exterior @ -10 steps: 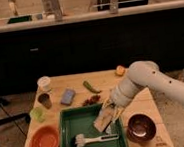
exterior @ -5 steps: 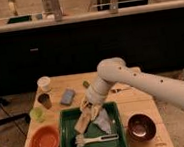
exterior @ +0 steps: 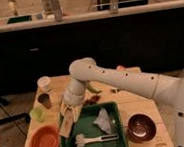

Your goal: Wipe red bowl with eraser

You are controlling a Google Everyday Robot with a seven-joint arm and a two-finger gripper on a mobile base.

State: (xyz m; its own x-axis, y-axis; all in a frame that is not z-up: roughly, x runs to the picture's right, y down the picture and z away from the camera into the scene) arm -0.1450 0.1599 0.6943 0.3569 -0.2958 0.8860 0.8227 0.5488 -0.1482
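Red bowl — one — end effector beside, gripping eraser.

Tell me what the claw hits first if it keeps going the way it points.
The claw, shut on the eraser, points down and left by the tray. Straight on, it would probably meet the rim of the red bowl first, though depth is unclear.

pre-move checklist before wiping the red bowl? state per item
1. Gripper shut: ok.
2. Eraser in grip: cannot tell; the tan tip blends with the gripper.
3. Gripper over red bowl: not ok; it is at the green tray's left edge, to the right of the bowl.
4. Red bowl upright: ok.
5. Gap between gripper and bowl free: ok.
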